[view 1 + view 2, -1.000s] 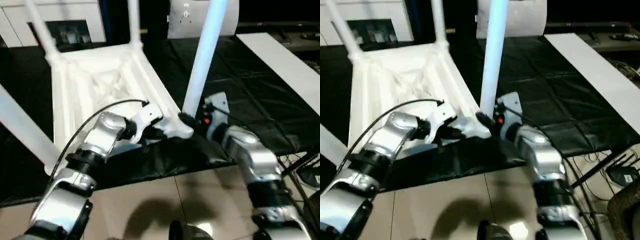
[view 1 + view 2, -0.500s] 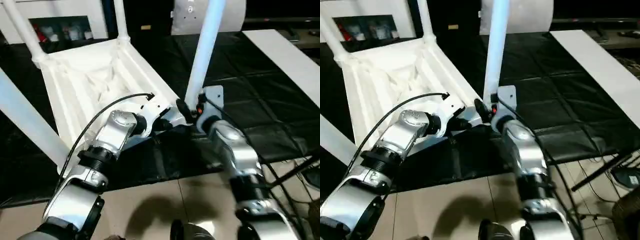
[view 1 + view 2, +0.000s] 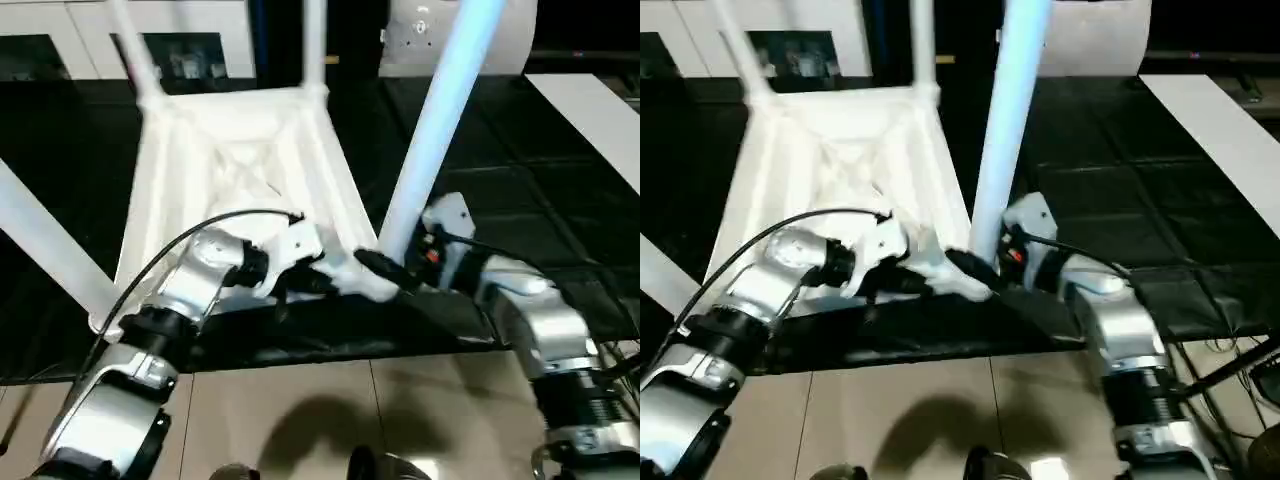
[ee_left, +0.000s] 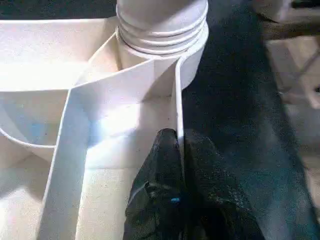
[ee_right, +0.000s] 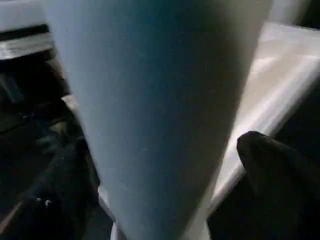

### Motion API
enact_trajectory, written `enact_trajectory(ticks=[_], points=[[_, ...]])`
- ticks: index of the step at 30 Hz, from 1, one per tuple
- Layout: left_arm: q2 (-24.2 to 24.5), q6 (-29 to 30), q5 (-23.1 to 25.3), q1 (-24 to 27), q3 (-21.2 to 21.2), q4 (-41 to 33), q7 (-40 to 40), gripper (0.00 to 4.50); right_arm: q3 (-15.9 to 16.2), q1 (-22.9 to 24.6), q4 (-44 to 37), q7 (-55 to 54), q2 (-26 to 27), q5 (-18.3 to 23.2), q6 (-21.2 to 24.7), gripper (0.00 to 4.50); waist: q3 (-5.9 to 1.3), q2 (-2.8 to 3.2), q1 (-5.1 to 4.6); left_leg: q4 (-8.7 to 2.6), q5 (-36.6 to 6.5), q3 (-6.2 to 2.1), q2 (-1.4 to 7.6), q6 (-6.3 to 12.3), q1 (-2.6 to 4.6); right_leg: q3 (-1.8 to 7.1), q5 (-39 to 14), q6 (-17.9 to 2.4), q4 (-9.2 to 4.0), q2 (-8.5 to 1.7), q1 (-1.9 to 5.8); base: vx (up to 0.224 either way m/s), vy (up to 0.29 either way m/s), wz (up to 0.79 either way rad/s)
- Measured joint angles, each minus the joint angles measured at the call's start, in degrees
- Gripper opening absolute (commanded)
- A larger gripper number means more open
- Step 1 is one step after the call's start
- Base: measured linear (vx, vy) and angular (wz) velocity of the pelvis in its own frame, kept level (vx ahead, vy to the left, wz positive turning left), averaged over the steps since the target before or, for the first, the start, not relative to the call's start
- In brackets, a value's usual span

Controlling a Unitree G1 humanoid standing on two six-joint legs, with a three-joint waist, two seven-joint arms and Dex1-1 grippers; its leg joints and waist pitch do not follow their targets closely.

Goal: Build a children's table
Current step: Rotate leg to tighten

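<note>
The children's table lies upside down on a black mat, its ribbed underside (image 3: 240,170) facing up. Several white legs stand up from its corners. The nearest-right leg (image 3: 430,130) rises from a threaded socket (image 4: 162,30). My left gripper (image 3: 322,284) is shut on the table top's rim wall beside that socket, one black finger (image 4: 167,160) on each side of the thin wall. My right gripper (image 3: 392,262) is at the base of the same leg (image 5: 160,100). It stands open, with its fingers (image 5: 270,165) spread to either side of the leg and a gap showing.
White cabinets (image 3: 190,20) line the back. A flat white board (image 3: 600,110) lies on the black mat (image 3: 500,180) at the right. Pale floor tiles (image 3: 300,410) run along the mat's near edge, and cables (image 3: 1230,350) trail at the right.
My right gripper's fingers have spread apart around the base of the leg. My left gripper keeps its hold on the rim. The camera view has shifted.
</note>
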Motion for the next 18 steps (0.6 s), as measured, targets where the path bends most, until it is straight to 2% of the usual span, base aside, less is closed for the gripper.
enact_trajectory(ticks=[4, 8, 11, 18], points=[[3.1, -3.2, -1.5, 0.8, -1.1, -0.4, -6.0, 0.0, 2.0, 0.0, -0.6, 9.7, -5.1, 1.8, 2.0, 4.43, -0.01, -0.07, 0.46, -0.02, 0.0, 0.07, -0.01, 0.0, -0.07, 0.22, 0.0, 0.1, 0.0, 0.02, -0.04, 0.0, 0.0, 0.0], [4.1, -5.5, -1.9, 0.8, -2.3, -0.4, -10.2, 0.0, 4.6, -0.6, 0.7, 15.4, -6.1, 2.8, 2.4, 4.43, -0.01, -0.08, 1.3, -0.03, 0.0, 0.26, -0.06, 0.0, 0.02, 0.58, 0.0, 0.1, 0.0, 0.06, -0.11, 0.0, 0.0, 0.0], [4.6, -6.9, -1.9, 0.7, -3.0, -0.4, -11.9, 0.0, 6.0, -2.3, 2.4, 19.6, -6.4, 3.0, 2.5, 4.09, -0.01, -0.19, 1.37, -0.02, 0.0, 0.37, -0.11, 0.0, 0.04, 0.89, 0.0, 0.2, 0.03, 0.07, -0.11, 0.0, 0.0, 0.0], [5.0, -8.2, -1.9, 0.4, -3.7, -0.3, -13.3, 0.0, 7.8, -3.5, 3.1, 24.6, -8.1, 3.6, 2.7, 3.5, 0.03, -0.33, 1.65, -0.02, 0.0, 0.6, -0.1, 0.01, 0.03, 0.94, -0.1, 0.3, 0.03, 0.07, -0.12, 0.0, 0.0, 0.0]])
